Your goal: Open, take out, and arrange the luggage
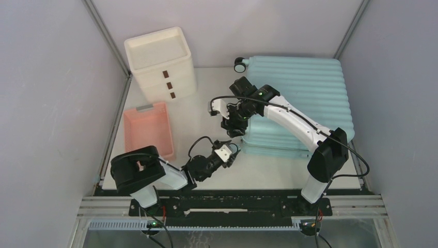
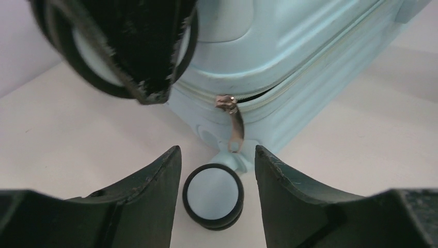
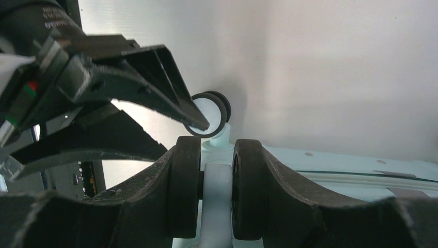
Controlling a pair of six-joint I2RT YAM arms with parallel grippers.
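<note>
Lying before left gripper (image 2: 217, 155): luggage (image 2: 289, 57)

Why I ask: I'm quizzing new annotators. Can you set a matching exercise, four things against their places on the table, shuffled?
Things:
1. pale blue ribbed hard-shell suitcase
2. white three-drawer plastic box
3. pink plastic basket
4. small metal zipper pull

Places:
A. far left corner of the table
B. hanging from the suitcase's zip seam, near a wheel
C. right half of the table, lying flat
D. left edge, nearer than the box

Pairs: 1-C, 2-A, 3-D, 4-B
</note>
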